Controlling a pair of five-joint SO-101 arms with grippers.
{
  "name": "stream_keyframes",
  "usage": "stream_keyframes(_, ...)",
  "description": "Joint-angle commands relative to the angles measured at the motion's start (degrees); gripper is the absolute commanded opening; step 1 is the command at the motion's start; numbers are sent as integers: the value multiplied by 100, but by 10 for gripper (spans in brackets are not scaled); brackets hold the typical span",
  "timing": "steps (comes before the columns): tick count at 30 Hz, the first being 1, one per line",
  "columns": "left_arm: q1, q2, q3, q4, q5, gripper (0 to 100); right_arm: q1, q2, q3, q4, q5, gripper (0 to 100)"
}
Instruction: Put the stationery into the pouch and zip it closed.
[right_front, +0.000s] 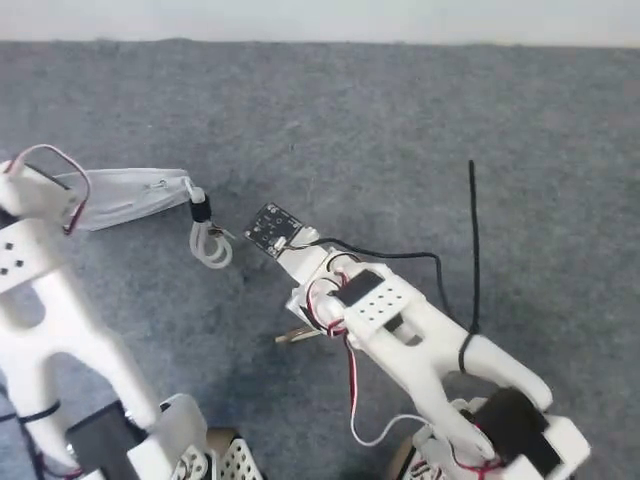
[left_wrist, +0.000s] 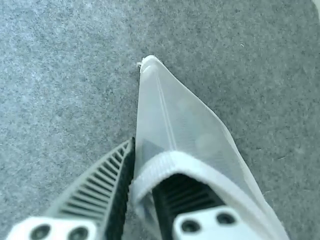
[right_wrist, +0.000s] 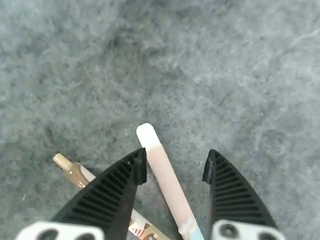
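Currently the left tool (left_wrist: 146, 165) pinches the rim of the mesh pouch (left_wrist: 185, 125) at far left while the right tool (right_wrist: 175, 154), open and empty, straddles a pink pen (right_wrist: 161, 177) lying mid-scene on the counter (right_wrist: 250, 60), which it should close on next.

Grey tabletop covering (right_front: 400, 120) looked like rough, matt felt; translucent white pouch (left_wrist: 180, 120) was thin soft cloth; pale pink pen (right_wrist: 162, 175) was smooth matt plastic.

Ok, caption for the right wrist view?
Right gripper open, jaws either side of a pale pen lying on the grey mat, a second pen beside it.
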Motion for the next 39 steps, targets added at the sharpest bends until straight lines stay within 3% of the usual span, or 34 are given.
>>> stream_keyframes(1,-18,-316,-295,-176,88,9,-48,154,-431,40,202,187)
stream_keyframes(18,-18,-316,-295,-176,88,9,75,1024,-791,110,334,186)
stream_keyframes(28,-18,-316,-295,-167,88,9,312,1930,-2092,1552,325,186)
stream_keyframes(34,-18,-316,-286,-167,88,9,400,2035,-2189,1525,325,12)
stream_keyframes(39,-18,-316,-286,-167,88,9,673,2035,-2189,1534,325,5)
